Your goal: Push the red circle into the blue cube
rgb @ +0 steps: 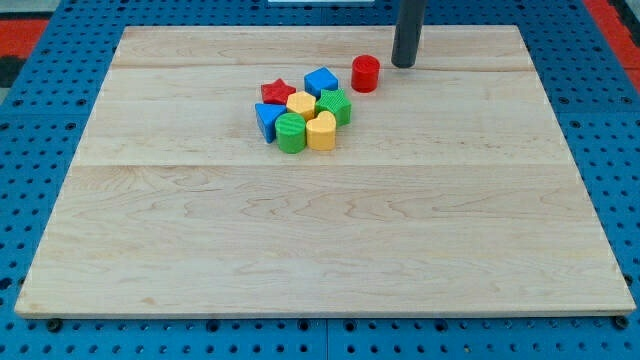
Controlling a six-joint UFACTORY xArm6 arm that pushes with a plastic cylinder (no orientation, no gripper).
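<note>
The red circle [366, 73], a short red cylinder, stands on the wooden board near the view's top centre. The blue cube [321, 82] sits just to its left, a small gap apart, at the upper right of a tight cluster. My tip [403, 65] is the end of the dark rod, just right of and slightly above the red circle, close but not clearly touching it.
The cluster left of the red circle holds a red star [277, 92], a yellow hexagon [301, 103], a green block [336, 105], a blue triangle-like block [267, 120], a green cylinder [291, 133] and a yellow block [321, 131]. The wooden board [320, 240] lies on blue pegboard.
</note>
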